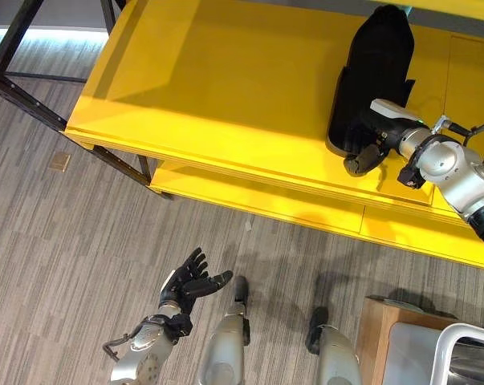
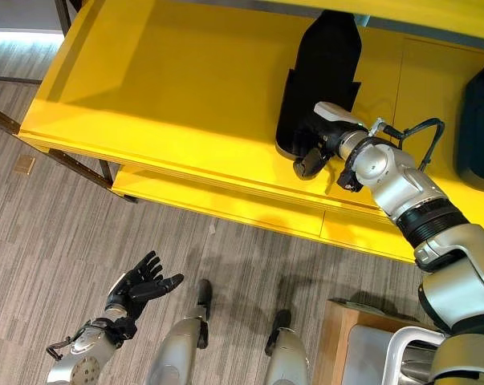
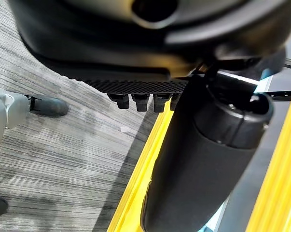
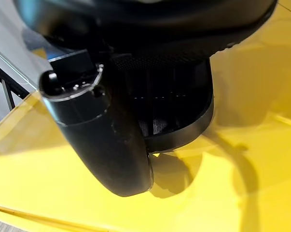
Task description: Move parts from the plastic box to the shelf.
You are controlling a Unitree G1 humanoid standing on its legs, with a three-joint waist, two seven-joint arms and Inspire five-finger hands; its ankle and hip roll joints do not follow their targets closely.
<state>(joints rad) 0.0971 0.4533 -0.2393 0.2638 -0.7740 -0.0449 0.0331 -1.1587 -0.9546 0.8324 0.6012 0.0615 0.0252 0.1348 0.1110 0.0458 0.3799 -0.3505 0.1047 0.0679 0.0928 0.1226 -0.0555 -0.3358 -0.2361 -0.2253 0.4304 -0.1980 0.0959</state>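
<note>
The yellow shelf (image 1: 225, 88) is the biggest thing before me: a smooth, glossy board with a raised lip along its near edge and a second yellow board stepped just below and in front of it. Most of its top lies bare to my left of the part, wide flat room running out to the corner, where dark metal frame legs (image 1: 17, 88) slant down to the floor. The floor (image 1: 81, 241) is grey, with a fine striped weave, and open under my left arm.

The part (image 1: 374, 72) is a tall black moulded piece, matte, rounded at the far end and wider at its base, lying on the shelf well back from the lip. In the right eye view another dark part (image 2: 478, 128) sits farther to my right on the same shelf, well apart from the first. At the lower right a pale wooden edge (image 1: 378, 337) and a white rim (image 1: 458, 341) show.

My right hand (image 1: 370, 148) reaches in over the lip, wrist level, at the near base of the part. My thumb curls beside it and my fingers run in behind the black plastic, so I cannot tell whether they grip it.

My left hand (image 1: 189, 281) hangs low over the floor, palm inward, fingers spread and relaxed, holding nothing.
</note>
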